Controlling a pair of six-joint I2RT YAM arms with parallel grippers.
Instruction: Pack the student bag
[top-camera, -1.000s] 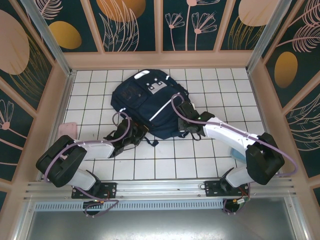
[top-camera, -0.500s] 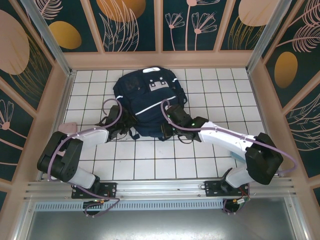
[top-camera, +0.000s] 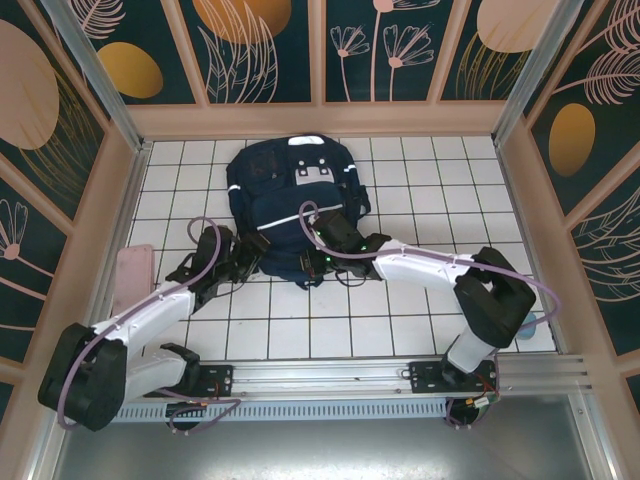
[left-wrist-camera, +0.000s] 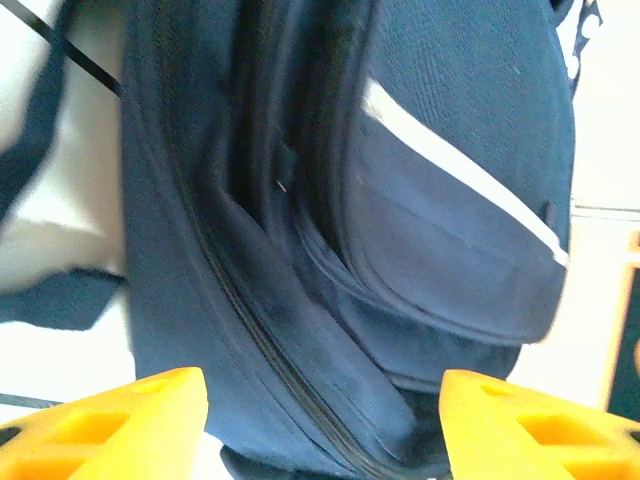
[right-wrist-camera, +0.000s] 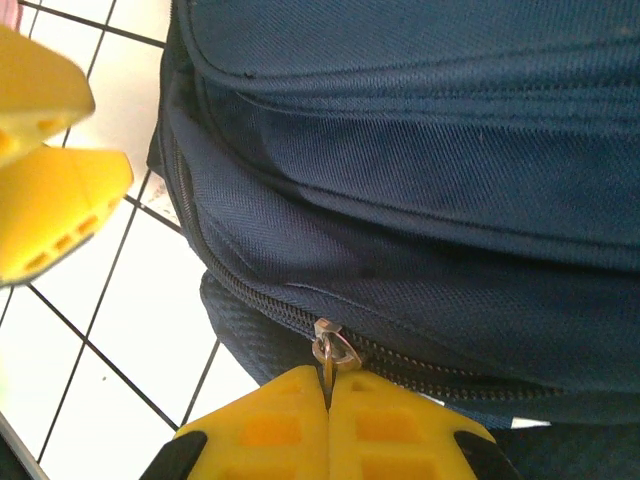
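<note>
Navy fabric student bag (top-camera: 290, 200), white-striped, zip pull (right-wrist-camera: 330, 352) pinched in right tool (right-wrist-camera: 328, 395), left tool (left-wrist-camera: 325, 420) spread alongside.

The left arm (top-camera: 150, 315) is folded with its elbow at the near left, and its forearm runs forward and inward. The left pincer (left-wrist-camera: 325, 390) holds its yellow fingers (left-wrist-camera: 140, 415) wide apart, gripping nothing. The right arm (top-camera: 420, 268) bends at an elbow on the right and reaches leftward toward the centre. The right pincer (right-wrist-camera: 328, 395) has its fingers pressed together on a metal zipper pull (right-wrist-camera: 330, 350).
</note>
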